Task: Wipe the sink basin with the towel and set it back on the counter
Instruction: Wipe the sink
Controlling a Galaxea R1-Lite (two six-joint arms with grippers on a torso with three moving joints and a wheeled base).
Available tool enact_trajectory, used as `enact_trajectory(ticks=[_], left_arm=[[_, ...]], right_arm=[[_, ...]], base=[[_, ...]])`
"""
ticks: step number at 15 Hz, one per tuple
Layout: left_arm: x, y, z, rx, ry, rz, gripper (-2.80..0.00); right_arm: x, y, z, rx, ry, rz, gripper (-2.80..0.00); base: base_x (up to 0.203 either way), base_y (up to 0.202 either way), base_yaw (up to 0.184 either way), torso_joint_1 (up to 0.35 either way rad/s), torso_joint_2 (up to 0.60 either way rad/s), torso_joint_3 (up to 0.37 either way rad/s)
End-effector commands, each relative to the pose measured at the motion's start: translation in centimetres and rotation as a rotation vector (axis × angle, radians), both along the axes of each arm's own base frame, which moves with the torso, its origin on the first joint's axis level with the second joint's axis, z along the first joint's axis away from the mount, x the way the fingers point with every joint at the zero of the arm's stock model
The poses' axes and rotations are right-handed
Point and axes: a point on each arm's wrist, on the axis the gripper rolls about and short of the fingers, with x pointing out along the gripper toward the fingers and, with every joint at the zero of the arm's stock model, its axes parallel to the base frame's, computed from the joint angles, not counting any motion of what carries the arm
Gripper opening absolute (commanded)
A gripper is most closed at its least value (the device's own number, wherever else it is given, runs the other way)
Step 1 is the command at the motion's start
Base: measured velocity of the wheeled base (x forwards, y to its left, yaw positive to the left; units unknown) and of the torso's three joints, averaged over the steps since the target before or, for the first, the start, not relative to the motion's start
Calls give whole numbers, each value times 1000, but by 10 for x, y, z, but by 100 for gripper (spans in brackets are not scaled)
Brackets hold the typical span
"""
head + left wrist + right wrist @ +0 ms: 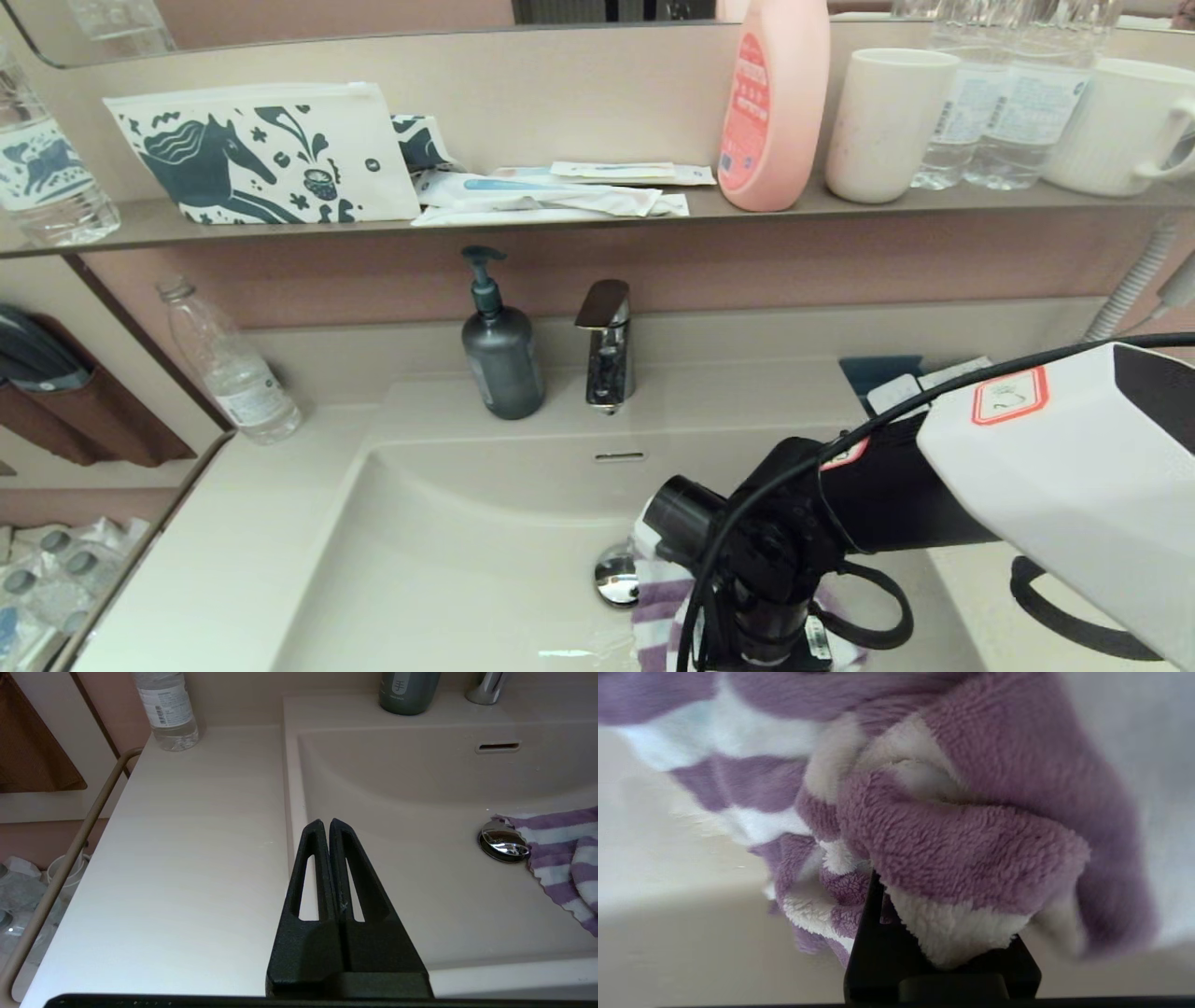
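Observation:
The purple-and-white striped towel (655, 611) lies bunched on the floor of the cream sink basin (448, 551), just right of the chrome drain plug (616, 574). My right gripper (761, 639) points down into the basin and is shut on the towel (952, 826). The cloth folds over its black fingers (871, 933) and hides the tips. My left gripper (325, 823) is shut on nothing and hovers over the basin's left rim beside the counter (187, 858). The left wrist view also shows the towel (556, 858), the plug (503, 841) and the overflow slot (498, 746).
A dark soap dispenser (501, 359) and chrome faucet (607, 345) stand behind the basin. A clear water bottle (229, 369) sits at the counter's back left. A rail (70, 849) edges the counter's left side. The shelf (560, 219) above holds a horse-print pouch, a pink bottle and cups.

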Motion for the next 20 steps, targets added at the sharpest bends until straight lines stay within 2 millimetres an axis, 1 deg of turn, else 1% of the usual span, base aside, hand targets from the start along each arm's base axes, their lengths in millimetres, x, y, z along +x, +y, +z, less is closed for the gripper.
enact_trajectory(ticks=[1,4,7,11,14,16,18,20], left_arm=[[0,0,0,0,1,0,-280],[0,0,0,0,1,0,-280],[0,0,0,0,1,0,-280],[0,0,0,0,1,0,-280],[0,0,0,0,1,0,-280],[0,0,0,0,1,0,-280],[0,0,0,0,1,0,-280],[0,0,0,0,1,0,-280]], right_arm=[[2,3,-10,-1,21,0,-280],[1,16,-13,33,36,36,-280],[-4,42,-11,104,17,93,-280],[-5,72,-23,157,-12,159,-280],[-3,103,-33,204,-41,204,-280],[1,122,-34,244,-73,231,-280],[6,134,-38,284,-108,252,-280],[12,145,-37,371,-186,285,-280]], base=[[0,0,0,0,0,0],[0,0,0,0,0,0],[0,0,0,0,0,0],[0,0,0,0,0,0],[0,0,0,0,0,0],[0,0,0,0,0,0],[0,0,0,0,0,0],[0,0,0,0,0,0]])
